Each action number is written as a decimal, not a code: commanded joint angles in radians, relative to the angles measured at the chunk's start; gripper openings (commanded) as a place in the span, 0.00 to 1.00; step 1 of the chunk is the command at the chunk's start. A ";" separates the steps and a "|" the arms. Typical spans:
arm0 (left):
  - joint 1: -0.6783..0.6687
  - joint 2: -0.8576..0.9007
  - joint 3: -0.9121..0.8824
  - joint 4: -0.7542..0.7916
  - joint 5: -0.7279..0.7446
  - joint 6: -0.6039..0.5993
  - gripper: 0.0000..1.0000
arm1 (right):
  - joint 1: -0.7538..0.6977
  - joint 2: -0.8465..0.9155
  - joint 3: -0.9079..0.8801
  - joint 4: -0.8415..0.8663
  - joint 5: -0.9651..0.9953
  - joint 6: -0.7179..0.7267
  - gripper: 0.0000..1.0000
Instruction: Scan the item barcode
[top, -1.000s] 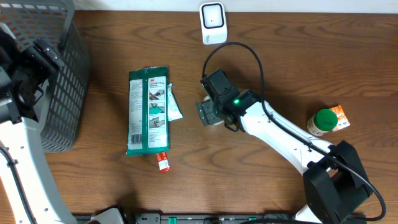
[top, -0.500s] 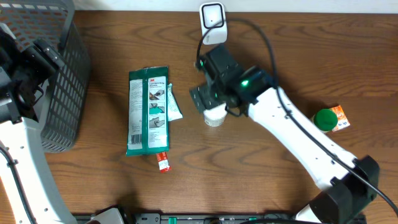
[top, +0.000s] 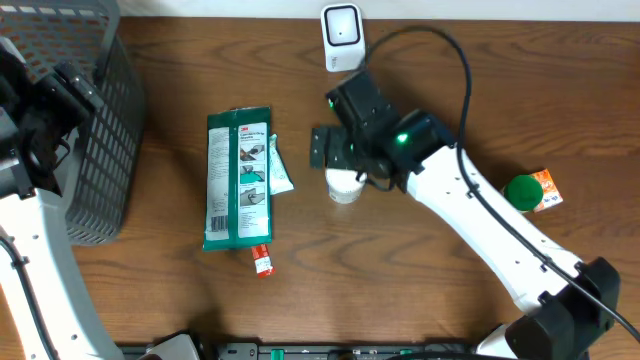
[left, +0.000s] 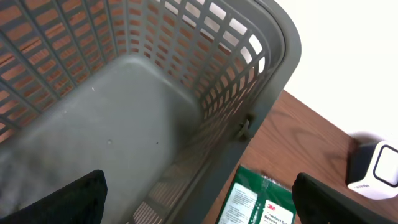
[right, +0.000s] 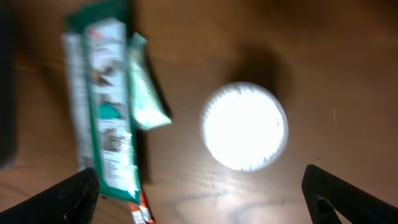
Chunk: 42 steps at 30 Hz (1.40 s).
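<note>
Under the released right hand (right: 202, 196) sits a round white jar (right: 244, 126), blurred, probably capped.

Shows faintly sheened brown wood grain across the table (top: 150, 290). Reads as matt grey moulded plastic in the basket (left: 186, 74), glossy printed film on the green packet (top: 238, 178), smooth white plastic on the jar lid (right: 244, 126).

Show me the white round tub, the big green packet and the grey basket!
white round tub (right: 244, 126), right wrist view, middle of its top.
big green packet (top: 238, 180), overhead view, centre of its front.
grey basket (top: 100, 150), overhead view, its slotted side wall.
</note>
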<state>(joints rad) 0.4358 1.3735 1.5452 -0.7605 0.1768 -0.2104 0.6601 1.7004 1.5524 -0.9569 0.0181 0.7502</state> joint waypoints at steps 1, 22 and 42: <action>0.002 -0.001 0.009 -0.001 -0.006 -0.005 0.93 | -0.029 0.009 -0.089 0.019 -0.008 0.183 0.91; 0.002 -0.001 0.009 -0.002 -0.006 -0.005 0.93 | -0.028 0.173 -0.182 0.180 -0.026 0.267 0.85; 0.002 -0.001 0.009 -0.002 -0.006 -0.005 0.93 | -0.032 0.196 -0.182 0.179 0.023 -0.251 0.79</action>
<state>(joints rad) 0.4358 1.3735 1.5452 -0.7605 0.1764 -0.2104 0.6315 1.8774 1.3769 -0.7753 0.0189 0.6785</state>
